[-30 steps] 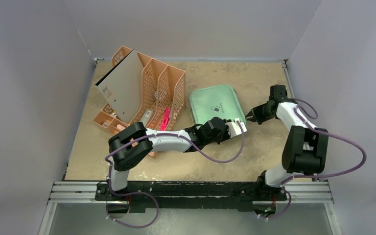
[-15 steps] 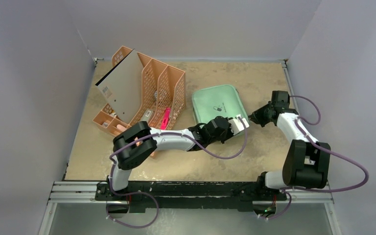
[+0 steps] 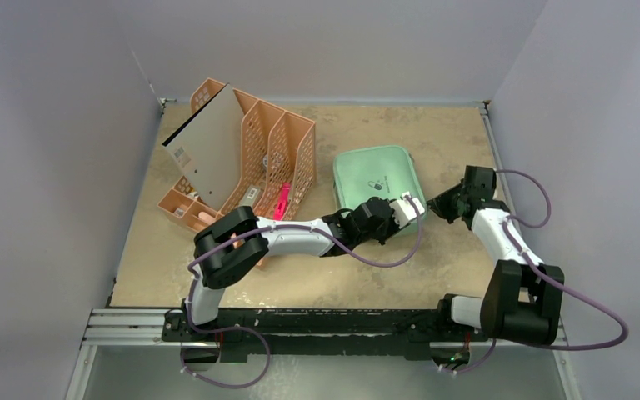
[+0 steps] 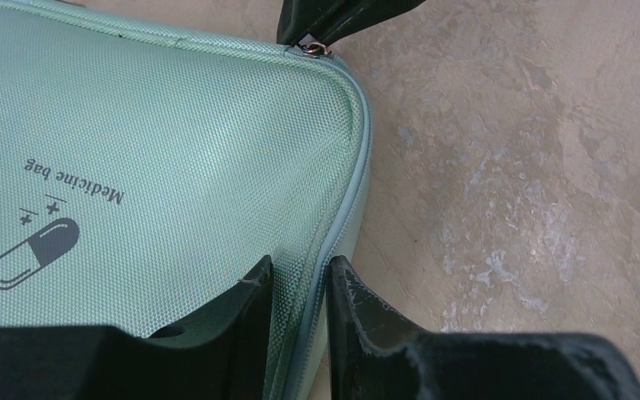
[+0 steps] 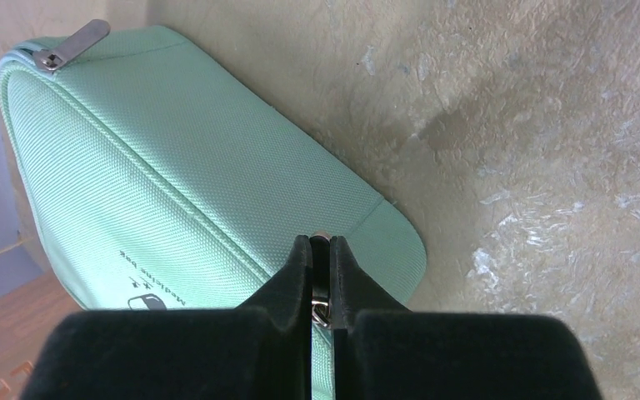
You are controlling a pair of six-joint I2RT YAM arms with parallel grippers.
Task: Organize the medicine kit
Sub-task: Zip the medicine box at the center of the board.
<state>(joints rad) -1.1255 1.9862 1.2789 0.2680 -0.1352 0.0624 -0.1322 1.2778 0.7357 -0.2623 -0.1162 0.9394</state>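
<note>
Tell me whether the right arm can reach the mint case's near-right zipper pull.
Likely yes: the right claw is shut on that zipper pull at a corner of the medicine kit; the left claw pinches the edge nearby, not blocking.

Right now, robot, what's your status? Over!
Left tool pinching near edge of medicine kit. Right tool shut on zipper pull. Kit lying flat, lid down. Orange rack stands apart, not in the way.

the left end effector (image 4: pixel 298 279) pinches the medicine kit (image 4: pixel 158 142) by its zippered edge.
</note>
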